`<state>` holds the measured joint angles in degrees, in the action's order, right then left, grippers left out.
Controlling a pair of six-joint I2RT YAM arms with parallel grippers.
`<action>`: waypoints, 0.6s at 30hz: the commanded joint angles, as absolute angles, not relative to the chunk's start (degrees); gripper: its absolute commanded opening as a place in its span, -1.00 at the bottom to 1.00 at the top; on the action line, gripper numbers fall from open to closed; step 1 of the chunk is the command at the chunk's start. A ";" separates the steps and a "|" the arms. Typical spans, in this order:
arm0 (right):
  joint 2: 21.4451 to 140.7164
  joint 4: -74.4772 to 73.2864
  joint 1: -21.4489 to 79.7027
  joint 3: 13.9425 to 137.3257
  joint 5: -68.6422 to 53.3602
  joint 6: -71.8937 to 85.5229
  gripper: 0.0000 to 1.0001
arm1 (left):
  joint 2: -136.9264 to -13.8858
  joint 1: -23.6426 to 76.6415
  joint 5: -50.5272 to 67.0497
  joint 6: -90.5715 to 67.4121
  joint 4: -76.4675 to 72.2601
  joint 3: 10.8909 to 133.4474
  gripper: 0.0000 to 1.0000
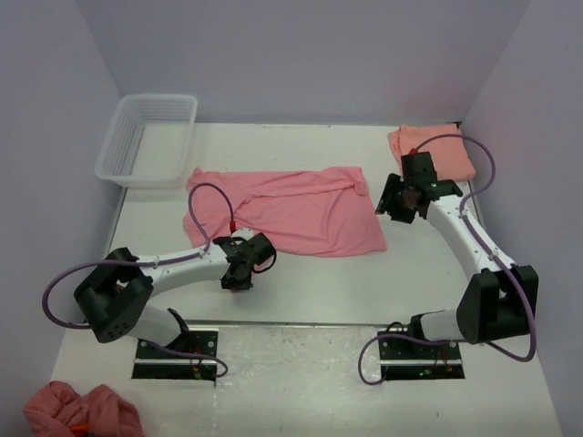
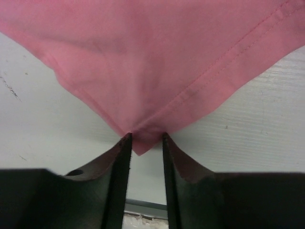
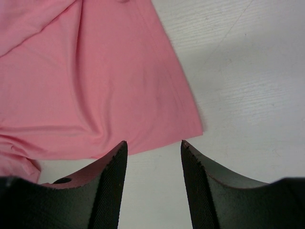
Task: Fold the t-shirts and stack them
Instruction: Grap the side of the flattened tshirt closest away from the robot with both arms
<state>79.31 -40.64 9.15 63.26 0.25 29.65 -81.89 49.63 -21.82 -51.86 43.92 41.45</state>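
Left hand (image 2: pixel 145 137) and right hand (image 3: pixel 153 144) both angle downward, their 2 fingers parted.

On the table (image 1: pixel 419 273), spread t-shirt (image 1: pixel 291 214) centre, basket (image 1: pixel 150 98) behind-left, seemingly folded t-shirt (image 1: pixel 451 162) behind-right.

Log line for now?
left gripper: open, astride rose-pink shirt corner | right gripper: open, off its right edge | salmon shirt: far right

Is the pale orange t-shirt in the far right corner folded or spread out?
Folded. The salmon-orange t-shirt lies as a small compact block with straight edges, far smaller than the rose-pink t-shirt lying wide in the middle.
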 commanded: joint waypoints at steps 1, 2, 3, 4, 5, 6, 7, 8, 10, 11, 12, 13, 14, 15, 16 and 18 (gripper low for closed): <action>77.69 -40.08 8.61 62.93 -0.79 28.74 0.01 | -84.55 49.57 -20.31 -52.38 41.40 39.73 -0.46; 77.96 -40.17 8.44 62.84 -0.70 28.83 0.01 | -84.81 49.57 -19.95 -52.38 41.05 39.64 -0.52; 78.22 -40.25 8.35 62.75 -0.62 29.09 0.01 | -85.08 49.57 -19.60 -52.38 40.96 39.55 -0.58; 78.40 -40.25 8.18 62.32 -0.53 29.79 0.00 | -85.25 49.57 -19.43 -52.38 40.70 39.46 -0.71; 78.66 -40.25 8.26 62.05 -0.44 30.23 0.00 | -85.34 49.57 -19.25 -52.56 40.78 39.55 -0.77; 79.36 -40.34 8.26 61.79 -0.27 30.76 0.00 | -85.17 49.57 -19.07 -52.73 40.78 39.55 -0.82; 79.63 -40.34 8.26 60.92 -0.09 32.41 0.01 | -84.99 49.57 -19.07 -52.82 41.22 39.55 -0.90; 79.98 -40.34 8.26 60.39 -0.09 33.21 0.01 | -84.64 49.57 -19.07 -53.00 41.48 39.72 -0.95; 81.12 -39.38 8.26 58.37 -0.35 35.14 0.01 | -83.41 49.66 -19.07 -53.44 42.27 39.81 -1.00; 81.47 -38.85 8.26 57.66 -0.61 35.77 0.01 | -82.97 49.66 -19.07 -53.52 42.71 40.16 -1.00; 82.34 -38.24 8.26 57.05 -0.62 36.12 0.00 | -82.27 49.66 -19.33 -53.96 43.85 40.34 -1.00; 82.79 -37.97 8.26 55.82 -0.44 37.08 0.00 | -81.74 49.66 -19.51 -54.23 44.47 40.52 -1.00; 83.14 -37.97 8.26 55.20 -0.27 37.61 0.00 | -81.22 49.75 -19.95 -54.40 45.17 41.04 -1.00; 83.49 -37.45 8.26 54.67 -0.26 37.88 0.00 | -79.64 49.75 -20.21 -55.62 47.00 41.31 -1.00; 83.84 -37.44 8.17 53.62 -0.18 38.58 0.01 | -78.58 50.01 -20.39 -55.98 47.72 41.92 -1.00; 84.02 -37.44 8.26 52.74 1.22 39.02 0.00 | -75.95 50.10 -21.53 -57.56 51.13 42.97 -1.00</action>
